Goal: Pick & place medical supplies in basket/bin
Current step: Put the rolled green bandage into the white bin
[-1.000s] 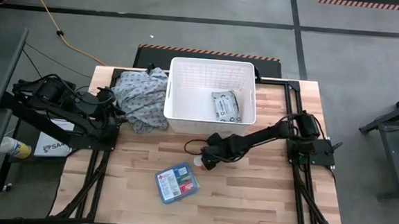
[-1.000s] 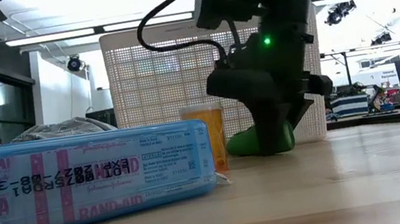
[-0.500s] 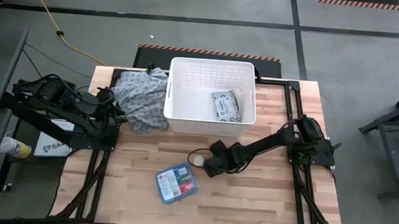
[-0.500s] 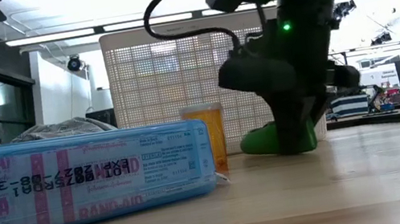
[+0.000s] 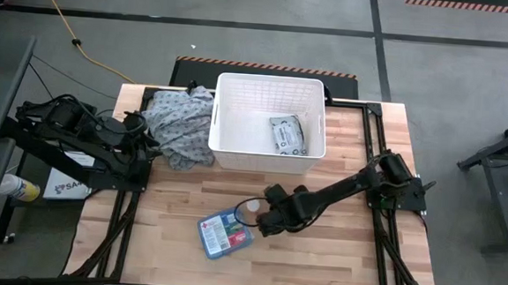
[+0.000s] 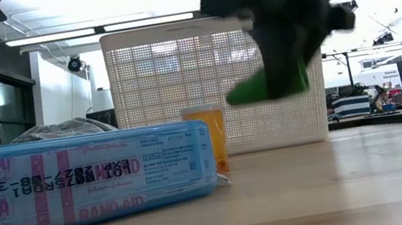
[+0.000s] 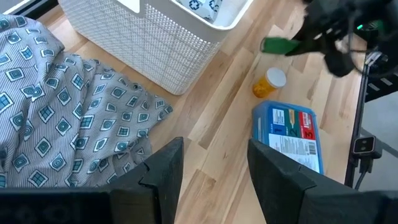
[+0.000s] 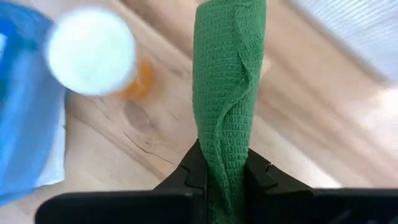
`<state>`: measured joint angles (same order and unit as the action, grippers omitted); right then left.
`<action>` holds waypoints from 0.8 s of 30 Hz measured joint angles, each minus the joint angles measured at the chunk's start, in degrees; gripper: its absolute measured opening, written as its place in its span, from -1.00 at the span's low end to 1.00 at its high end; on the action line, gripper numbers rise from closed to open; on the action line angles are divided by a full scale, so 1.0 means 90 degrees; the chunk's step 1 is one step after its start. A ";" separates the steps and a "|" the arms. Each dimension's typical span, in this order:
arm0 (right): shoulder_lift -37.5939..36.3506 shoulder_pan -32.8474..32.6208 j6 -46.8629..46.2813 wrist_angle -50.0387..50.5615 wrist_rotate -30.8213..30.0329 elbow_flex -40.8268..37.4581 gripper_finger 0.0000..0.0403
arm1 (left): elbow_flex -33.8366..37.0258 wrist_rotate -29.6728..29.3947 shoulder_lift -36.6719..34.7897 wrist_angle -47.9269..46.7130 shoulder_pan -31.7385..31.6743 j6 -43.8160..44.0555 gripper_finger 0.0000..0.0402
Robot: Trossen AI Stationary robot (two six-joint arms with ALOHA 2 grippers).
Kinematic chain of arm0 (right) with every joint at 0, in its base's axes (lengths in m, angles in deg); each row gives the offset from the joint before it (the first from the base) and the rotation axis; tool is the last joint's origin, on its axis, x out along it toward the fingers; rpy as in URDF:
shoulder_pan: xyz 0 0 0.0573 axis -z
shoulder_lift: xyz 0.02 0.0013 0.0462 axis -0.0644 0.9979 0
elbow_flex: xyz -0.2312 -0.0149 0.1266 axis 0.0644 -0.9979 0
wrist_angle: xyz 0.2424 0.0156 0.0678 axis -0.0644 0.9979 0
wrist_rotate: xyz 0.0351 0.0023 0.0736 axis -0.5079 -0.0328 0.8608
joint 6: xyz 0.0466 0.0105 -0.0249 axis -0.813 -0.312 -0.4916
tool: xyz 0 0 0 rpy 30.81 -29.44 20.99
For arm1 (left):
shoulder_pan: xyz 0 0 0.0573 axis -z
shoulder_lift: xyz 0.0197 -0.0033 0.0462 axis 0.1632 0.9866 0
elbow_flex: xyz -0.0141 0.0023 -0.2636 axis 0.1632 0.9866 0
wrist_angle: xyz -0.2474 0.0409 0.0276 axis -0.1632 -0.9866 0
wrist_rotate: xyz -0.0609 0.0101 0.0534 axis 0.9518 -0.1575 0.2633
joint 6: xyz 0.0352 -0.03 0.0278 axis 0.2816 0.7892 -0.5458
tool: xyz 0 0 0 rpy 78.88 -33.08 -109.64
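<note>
My right gripper (image 8: 227, 177) is shut on a green woven bandage roll (image 8: 227, 93), which the low view shows raised above the table (image 6: 266, 85). Just beside it an orange pill bottle with a white cap (image 5: 251, 211) stands upright on the wood. The blue first-aid box (image 5: 225, 233) lies flat near the table's near edge. The white slatted basket (image 5: 272, 80) sits at the far side with a grey-white packet (image 5: 288, 134) lying on its floor. My left gripper (image 7: 214, 155) waits open at the table's left edge, over the cloth heap. My right gripper pinches the green roll by one end (image 8: 225, 163) between its two fingers, and the roll runs on in line with them. The roll is lifted clear of the table (image 6: 266, 85), tilted, with its free end over the wood near the pill bottle.
A grey-blue patterned cloth heap (image 5: 180, 125) lies left of the basket, against its wall. Bare wood stretches to the right of the first-aid box and along the table's right side. The black frame rails run along the table's edges.
My right gripper has moved toward the table's near edge, past the pill bottle, and then upward. The green roll, which rested on the wood a moment ago, is now lifted clear. Bottle, box and basket have stayed in place.
</note>
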<state>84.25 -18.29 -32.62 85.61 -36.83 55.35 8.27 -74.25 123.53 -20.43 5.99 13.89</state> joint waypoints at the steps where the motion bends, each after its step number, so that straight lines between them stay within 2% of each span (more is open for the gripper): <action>1: 0.0000 0.0000 0.0005 0.0300 -0.0067 0.0215 -0.83 | 0.0001 -0.0001 0.0000 -0.0001 0.0000 -0.0015 0.05; 7: -0.0002 0.0000 0.0117 0.1730 -0.0752 0.1594 -0.83 | 0.0001 -0.0001 0.0001 0.0000 -0.0001 -0.0118 0.05; 11: -0.0007 0.0002 0.0265 0.2280 -0.1314 0.2440 -0.83 | 0.0000 -0.0001 -0.0001 0.0000 0.0000 -0.0118 0.05; 17: -0.0010 0.0007 0.0793 0.2556 -0.2093 0.3463 -0.83 | 0.0001 -0.0001 0.0001 0.0000 -0.0001 -0.0118 0.05; 24: -0.0010 0.0012 0.1346 0.2558 -0.2884 0.4263 -0.83 | 0.0001 -0.0001 0.0001 0.0000 -0.0001 -0.0118 0.05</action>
<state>84.16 -18.18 -20.50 108.63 -62.78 93.72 8.28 -74.26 123.54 -20.43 5.98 12.83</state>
